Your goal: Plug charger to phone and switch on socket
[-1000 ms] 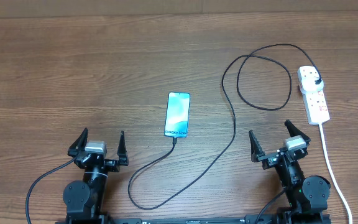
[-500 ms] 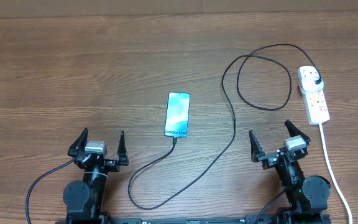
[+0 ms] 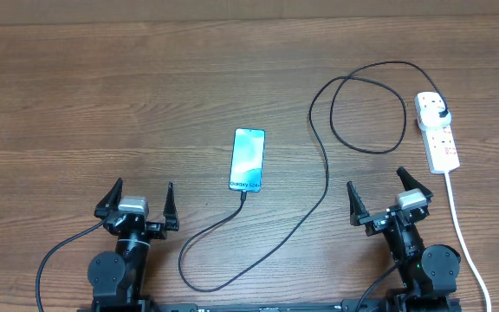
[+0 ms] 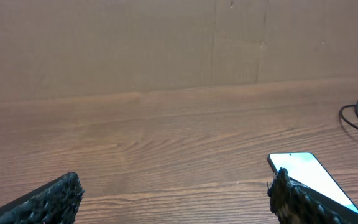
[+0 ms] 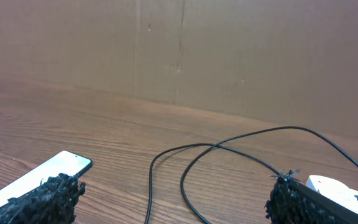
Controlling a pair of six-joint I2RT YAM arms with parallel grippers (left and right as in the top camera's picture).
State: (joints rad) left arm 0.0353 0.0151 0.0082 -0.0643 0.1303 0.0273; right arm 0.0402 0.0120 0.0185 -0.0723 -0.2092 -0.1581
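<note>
The phone (image 3: 248,159) lies flat mid-table, its screen reading "Galaxy S24". It also shows in the left wrist view (image 4: 303,171) and the right wrist view (image 5: 39,177). The charger cable (image 3: 319,186) runs from the phone's near end, loops toward me, then winds right to a black plug (image 3: 441,112) seated in the white socket strip (image 3: 437,134). The cable's tip touches the phone's bottom edge. My left gripper (image 3: 137,204) is open and empty, near the front edge left of the phone. My right gripper (image 3: 381,197) is open and empty, in front of the socket.
The socket's white cord (image 3: 466,243) runs toward me along the right side, past my right arm. A brown cardboard wall (image 4: 166,43) stands behind the table. The cable loop (image 3: 366,108) lies between the phone and the socket.
</note>
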